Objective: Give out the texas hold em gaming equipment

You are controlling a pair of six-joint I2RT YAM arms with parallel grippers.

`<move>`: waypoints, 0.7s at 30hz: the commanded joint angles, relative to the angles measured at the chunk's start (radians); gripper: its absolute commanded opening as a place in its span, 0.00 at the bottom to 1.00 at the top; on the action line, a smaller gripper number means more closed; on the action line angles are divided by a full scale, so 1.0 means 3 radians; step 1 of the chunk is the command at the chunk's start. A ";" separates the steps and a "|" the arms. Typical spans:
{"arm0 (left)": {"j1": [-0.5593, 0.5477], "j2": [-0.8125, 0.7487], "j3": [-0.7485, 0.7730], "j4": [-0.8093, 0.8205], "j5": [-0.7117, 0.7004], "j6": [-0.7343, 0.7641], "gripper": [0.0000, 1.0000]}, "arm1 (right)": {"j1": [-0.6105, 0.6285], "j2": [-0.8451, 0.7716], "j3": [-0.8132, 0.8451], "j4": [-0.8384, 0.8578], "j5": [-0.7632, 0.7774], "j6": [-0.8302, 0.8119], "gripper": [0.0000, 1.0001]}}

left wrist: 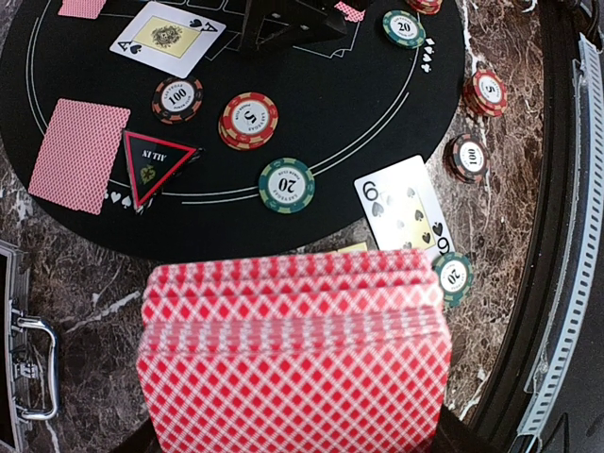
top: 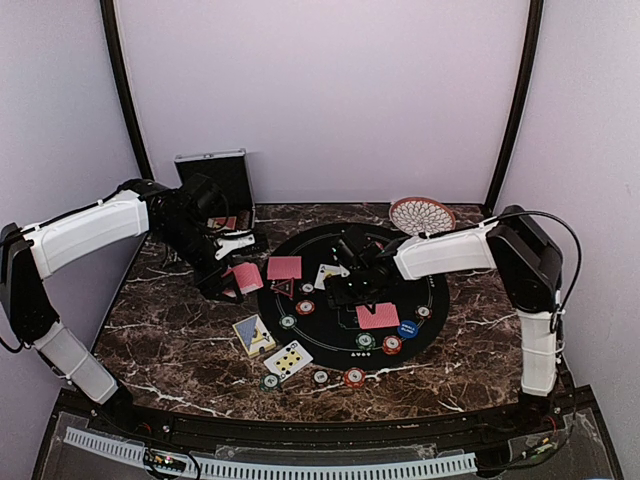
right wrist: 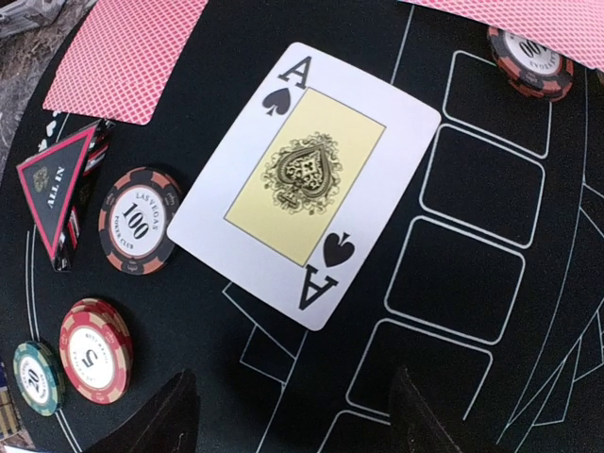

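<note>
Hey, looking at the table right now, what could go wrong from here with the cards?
1. The deck of red-backed cards in the left jaws is splayed, so loose cards might slide out near the six of spades.
2. The right jaws stand open over the ace of spades, which lies flat on the black mat. A pinch may only shove it into the 100 chip and the All In marker close beside it.

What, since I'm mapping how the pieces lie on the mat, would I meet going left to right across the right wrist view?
ALL IN triangle marker → black 100 chip → ace of spades → cropped chip at the top right. The two small chips at the lower left overlap the marker's span, so they are left out.
</note>
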 commanded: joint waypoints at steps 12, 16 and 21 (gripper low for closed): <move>0.0018 -0.0044 0.0100 -0.0076 0.0065 -0.0004 0.00 | 0.0035 0.0210 0.0229 -0.0219 0.0808 -0.0332 0.65; 0.0014 -0.0043 0.0094 -0.0071 0.0069 -0.0008 0.00 | 0.0031 0.0231 0.0258 -0.0212 0.0837 -0.0393 0.65; 0.0017 -0.0049 0.0085 -0.0065 0.0057 -0.0011 0.00 | 0.0001 0.0267 0.0309 -0.0234 0.0875 -0.0439 0.65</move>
